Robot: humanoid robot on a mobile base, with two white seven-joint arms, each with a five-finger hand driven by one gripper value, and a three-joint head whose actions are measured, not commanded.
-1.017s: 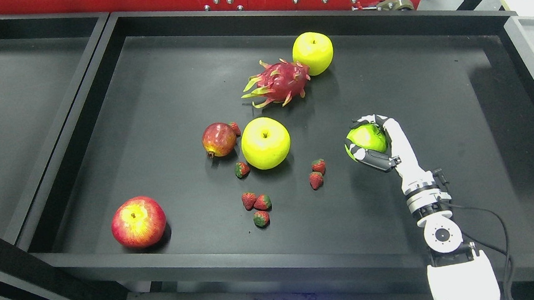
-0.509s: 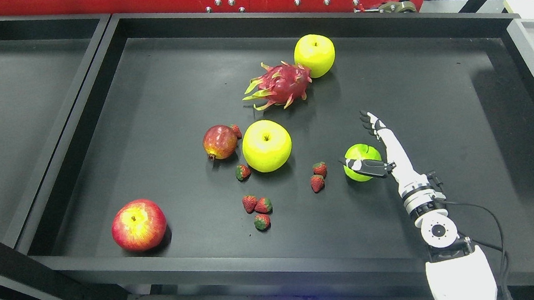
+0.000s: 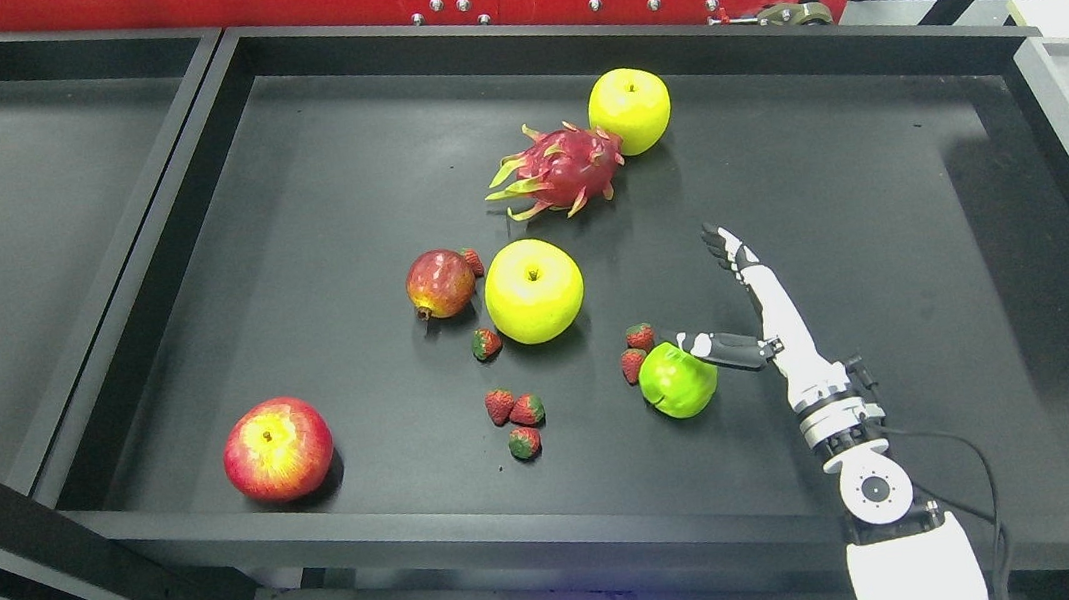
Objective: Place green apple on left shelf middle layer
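Note:
The green apple lies free on the black shelf floor, touching a strawberry on its left. My right hand is open just right of and above the apple, fingers stretched out straight, thumb pointing left over the apple's top edge. The hand holds nothing. The left arm does not show.
Two yellow-green apples, a dragon fruit, a pomegranate, a red apple and several strawberries lie on the same shelf. Raised black rims border it; another tray lies left.
The right hand opened and let go of the green apple, which dropped and rolled left and toward the front edge, stopping against a strawberry. The hand drew back slightly.

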